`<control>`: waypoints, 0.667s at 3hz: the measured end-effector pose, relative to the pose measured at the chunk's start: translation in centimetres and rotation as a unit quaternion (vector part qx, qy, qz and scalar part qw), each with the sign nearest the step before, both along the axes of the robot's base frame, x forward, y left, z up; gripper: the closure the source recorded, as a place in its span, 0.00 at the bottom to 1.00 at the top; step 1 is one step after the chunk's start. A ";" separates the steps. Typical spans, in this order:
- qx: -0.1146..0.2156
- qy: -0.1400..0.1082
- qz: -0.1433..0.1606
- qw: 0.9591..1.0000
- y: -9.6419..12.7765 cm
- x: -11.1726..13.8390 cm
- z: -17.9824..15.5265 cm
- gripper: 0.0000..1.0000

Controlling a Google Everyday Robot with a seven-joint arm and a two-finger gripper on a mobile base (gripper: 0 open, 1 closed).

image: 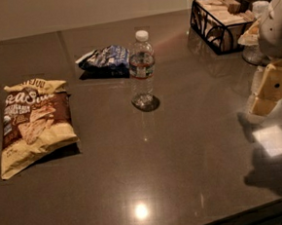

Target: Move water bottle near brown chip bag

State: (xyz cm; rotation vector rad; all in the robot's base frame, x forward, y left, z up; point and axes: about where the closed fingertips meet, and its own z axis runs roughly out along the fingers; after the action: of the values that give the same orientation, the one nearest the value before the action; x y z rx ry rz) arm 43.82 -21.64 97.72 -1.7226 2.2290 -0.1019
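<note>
The water bottle [141, 70] stands upright near the middle of the dark countertop [183, 155]; it is clear and ribbed, with a white cap and a narrow label band. The brown chip bag [34, 125] lies flat at the left, tan-yellow with a dark brown front panel, well apart from the bottle. My gripper [267, 95], white with yellowish ends, hangs at the right edge of the view above the counter, far to the right of the bottle and holding nothing that I can see.
A small dark blue and white bag [105, 61] lies just behind and left of the bottle. A black wire basket [219, 23] with packets stands at the back right, with a clear glass [251, 54] beside it. The counter's front edge runs along the lower right.
</note>
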 end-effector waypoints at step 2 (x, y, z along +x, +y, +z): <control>0.013 -0.007 -0.004 1.000 1.0 0.8 0.0 0.00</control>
State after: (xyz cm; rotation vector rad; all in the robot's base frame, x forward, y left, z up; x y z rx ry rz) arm 44.64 -20.65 97.76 -1.6958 2.2171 -0.0862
